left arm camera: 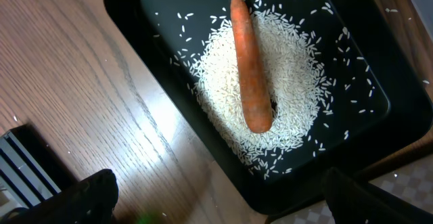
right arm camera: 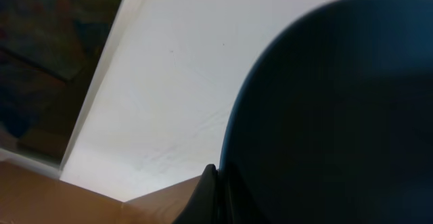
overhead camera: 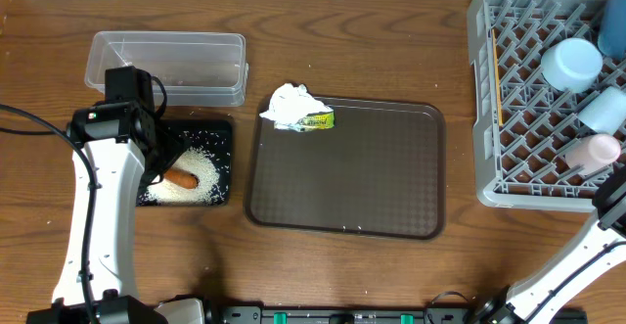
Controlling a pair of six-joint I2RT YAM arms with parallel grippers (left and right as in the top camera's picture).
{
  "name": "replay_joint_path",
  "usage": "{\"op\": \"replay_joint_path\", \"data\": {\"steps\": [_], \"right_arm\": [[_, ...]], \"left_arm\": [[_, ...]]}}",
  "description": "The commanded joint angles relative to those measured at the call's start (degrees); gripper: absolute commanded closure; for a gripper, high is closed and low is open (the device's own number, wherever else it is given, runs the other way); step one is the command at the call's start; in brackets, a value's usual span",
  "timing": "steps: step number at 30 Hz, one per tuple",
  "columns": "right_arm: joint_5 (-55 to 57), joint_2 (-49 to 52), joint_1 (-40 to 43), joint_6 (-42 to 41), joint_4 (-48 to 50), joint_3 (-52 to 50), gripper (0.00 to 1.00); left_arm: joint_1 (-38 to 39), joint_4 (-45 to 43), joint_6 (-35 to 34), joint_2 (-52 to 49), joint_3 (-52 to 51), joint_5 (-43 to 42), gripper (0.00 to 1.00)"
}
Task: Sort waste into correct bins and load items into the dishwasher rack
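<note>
Left gripper (left arm camera: 223,209) hangs wide open with nothing in it. Just ahead of it the carrot (left arm camera: 250,68) lies along the top of the rice (left arm camera: 298,95), both inside the black tray (left arm camera: 385,136) on the worktop (left arm camera: 81,82). The right gripper (overhead camera: 614,199) is shut, and a dark rounded shape (right arm camera: 338,116) fills its view.

brown tray (overhead camera: 372,177) mostly open; left arm (overhead camera: 103,187) seemingly overhangs black tray (overhead camera: 227,158).
</note>
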State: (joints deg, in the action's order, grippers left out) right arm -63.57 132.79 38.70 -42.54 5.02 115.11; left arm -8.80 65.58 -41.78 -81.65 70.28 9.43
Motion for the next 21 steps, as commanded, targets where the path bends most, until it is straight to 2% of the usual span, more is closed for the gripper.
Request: {"op": "replay_joint_path", "data": {"steps": [1, 11, 18, 21], "right_arm": [[0.13, 3.63, 1.05, -1.77, -0.61, -0.24, 0.99], [-1.31, 3.69, 4.76, -3.74, 1.16, -0.22, 0.99], [-2.78, 3.69, 5.27, -10.27, 1.55, -0.22, 0.99], [-4.61, 3.69, 5.14, -12.90, 4.52, -0.22, 0.99]], "left_arm": [[-0.20, 0.15, -0.28, 0.00, 0.72, 1.14, 0.01], [-0.20, 0.15, -0.28, 0.00, 0.72, 1.14, 0.01], [-0.20, 0.15, -0.28, 0.00, 0.72, 1.11, 0.01], [-0.20, 0.15, -0.28, 0.00, 0.72, 1.14, 0.01]]}}
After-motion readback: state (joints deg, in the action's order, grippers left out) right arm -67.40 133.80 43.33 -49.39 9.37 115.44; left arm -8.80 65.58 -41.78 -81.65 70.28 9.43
